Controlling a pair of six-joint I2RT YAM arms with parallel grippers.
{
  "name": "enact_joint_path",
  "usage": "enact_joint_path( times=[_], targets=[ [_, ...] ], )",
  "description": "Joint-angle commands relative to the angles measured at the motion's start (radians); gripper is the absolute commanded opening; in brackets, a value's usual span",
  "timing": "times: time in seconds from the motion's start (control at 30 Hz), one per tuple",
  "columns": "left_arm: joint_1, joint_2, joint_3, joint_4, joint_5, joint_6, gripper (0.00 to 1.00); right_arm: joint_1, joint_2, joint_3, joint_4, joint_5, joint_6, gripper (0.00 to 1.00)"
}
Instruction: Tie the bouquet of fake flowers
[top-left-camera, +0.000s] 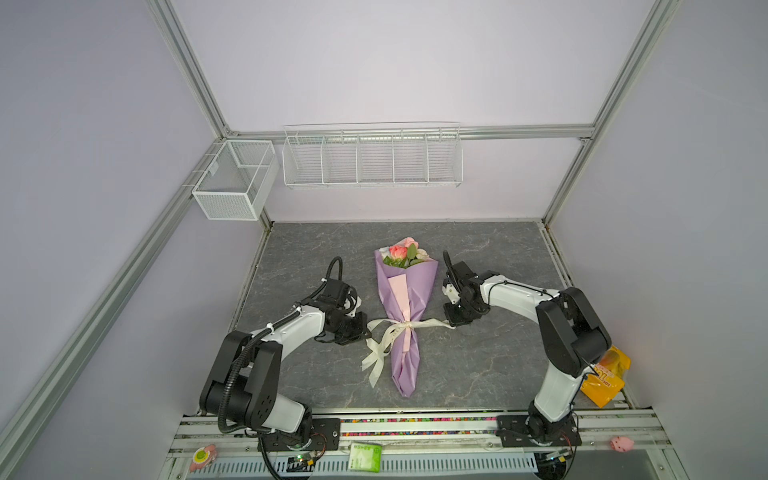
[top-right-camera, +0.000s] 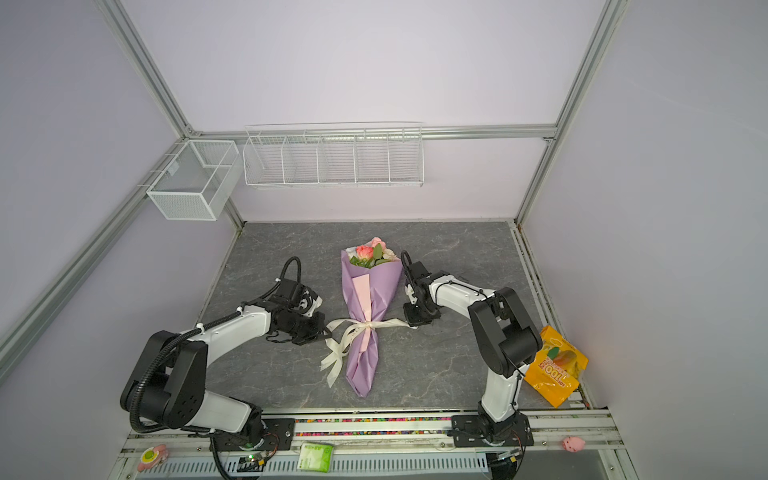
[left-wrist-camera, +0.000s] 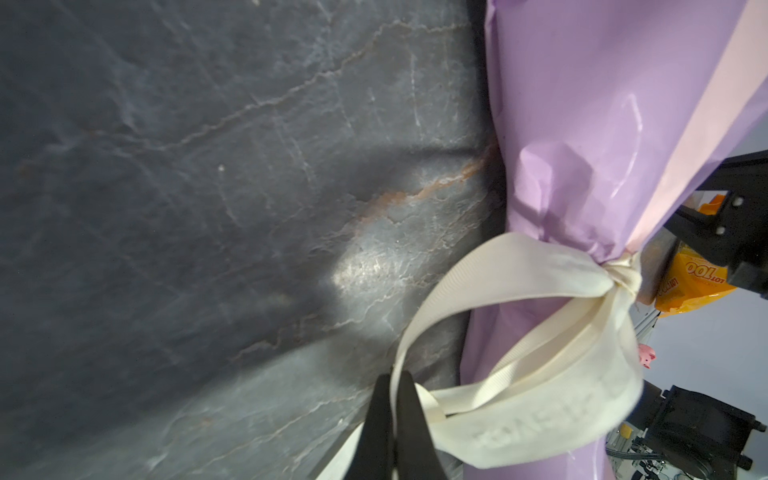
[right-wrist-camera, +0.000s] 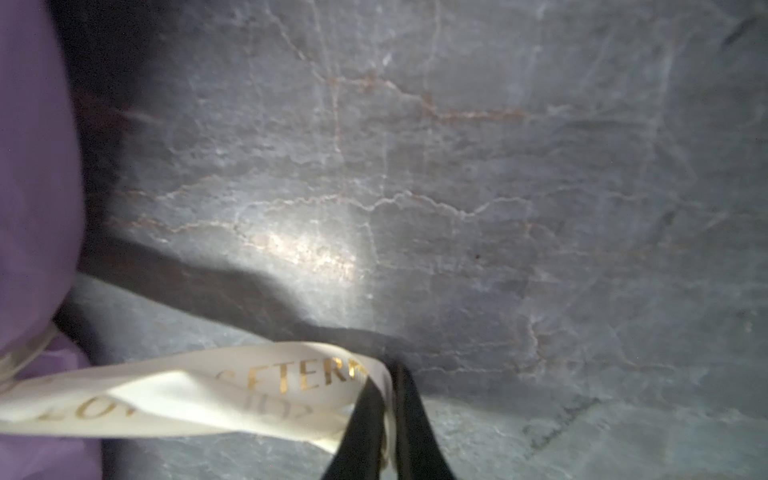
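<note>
The bouquet of fake flowers (top-left-camera: 405, 252) (top-right-camera: 371, 253) lies on the dark stone table in a lilac paper cone (top-left-camera: 405, 316) (top-right-camera: 370, 307) (left-wrist-camera: 582, 124), blooms at the far end. A cream lettered ribbon (top-left-camera: 399, 330) (top-right-camera: 365, 328) (left-wrist-camera: 519, 291) (right-wrist-camera: 208, 386) is knotted round its narrow waist, with loops on both sides and tails trailing on the left side. My left gripper (top-left-camera: 369, 328) (top-right-camera: 330, 328) (left-wrist-camera: 394, 399) is shut on a ribbon loop left of the cone. My right gripper (top-left-camera: 448, 322) (top-right-camera: 409, 322) (right-wrist-camera: 388, 395) is shut on the ribbon loop at the cone's right.
A yellow snack bag (top-left-camera: 604, 376) (top-right-camera: 555, 365) lies at the table's right edge behind the right arm. Wire baskets (top-left-camera: 372, 156) (top-left-camera: 235, 178) hang on the back wall. A green packet (top-left-camera: 365, 457) and small pink toys (top-left-camera: 622, 444) sit on the front rail.
</note>
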Motion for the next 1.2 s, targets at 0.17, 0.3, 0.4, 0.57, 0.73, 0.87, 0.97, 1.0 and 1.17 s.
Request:
enact_joint_path(
  times=[0.17, 0.3, 0.4, 0.57, 0.73, 0.87, 0.97, 1.0, 1.17],
  targets=[
    [0.003, 0.001, 0.013, -0.002, -0.011, 0.010, 0.00, 0.018, -0.128, -0.018, 0.078, -0.046, -0.064, 0.40],
    [0.004, 0.007, 0.018, 0.002, -0.005, 0.009, 0.00, 0.063, -0.081, 0.017, 0.067, -0.133, -0.128, 0.43],
    [0.003, 0.005, 0.018, -0.003, -0.005, 0.012, 0.00, 0.096, -0.026, 0.043, 0.053, -0.125, -0.152, 0.44],
    [0.003, -0.005, 0.015, -0.010, -0.009, 0.014, 0.00, 0.110, 0.009, 0.042, 0.068, -0.067, -0.157, 0.45],
    [0.004, 0.005, 0.017, -0.007, -0.008, 0.013, 0.00, 0.119, 0.028, 0.041, 0.068, -0.043, -0.191, 0.47],
    [0.003, 0.007, 0.023, -0.006, -0.005, 0.012, 0.00, 0.130, 0.050, 0.042, 0.063, -0.015, -0.209, 0.46],
    [0.004, 0.007, 0.025, -0.012, -0.008, 0.013, 0.00, 0.131, 0.052, 0.041, 0.070, -0.010, -0.203, 0.35],
    [0.004, 0.007, 0.025, -0.015, -0.008, 0.013, 0.00, 0.131, 0.047, 0.038, 0.075, -0.010, -0.197, 0.29],
    [0.003, -0.002, 0.021, -0.018, -0.017, 0.012, 0.00, 0.132, -0.005, 0.015, 0.098, -0.019, -0.179, 0.11]
  ],
)
